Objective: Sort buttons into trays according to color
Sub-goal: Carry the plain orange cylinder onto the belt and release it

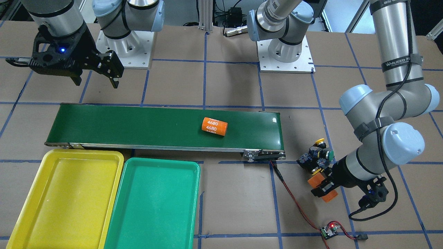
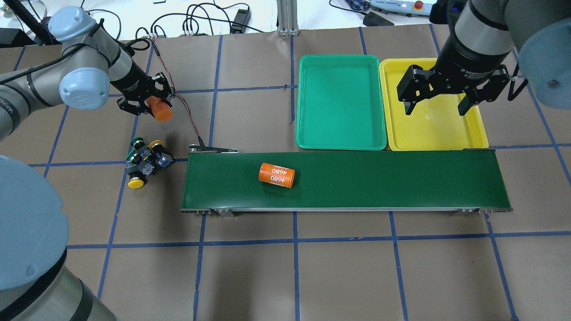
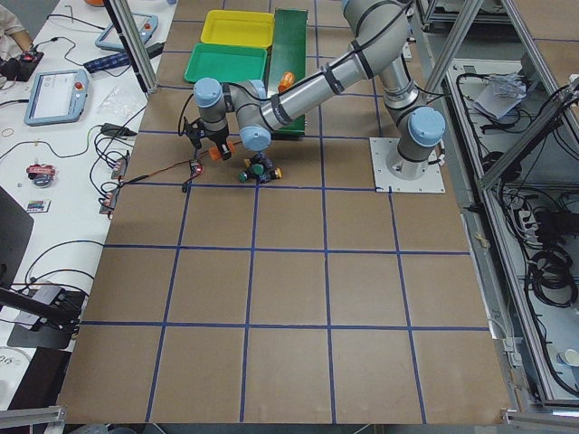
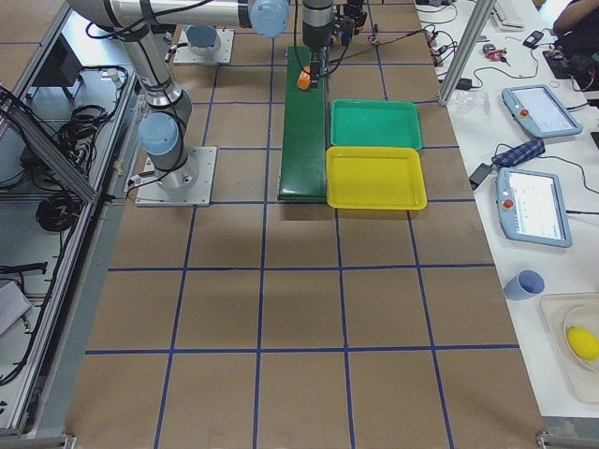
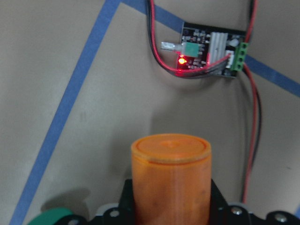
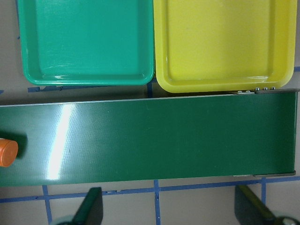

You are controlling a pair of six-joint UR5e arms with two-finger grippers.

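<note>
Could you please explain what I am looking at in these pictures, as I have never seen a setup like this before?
These are two robot arms bolted to a table, each ending in a two-finger gripper. Four pictures come from fixed cameras: one behind the robot, one facing it, and one at each end of the table. The other two come from cameras on the wrists.

On the table lie a dark-green conveyor belt carrying an orange cylinder printed 4680, a green tray and a yellow tray, both empty, a cluster of push buttons with yellow and green caps, and a small circuit board with a red light.

The left gripper is shut on a second orange cylinder near the buttons. The right gripper hangs raised, open and empty.
</note>
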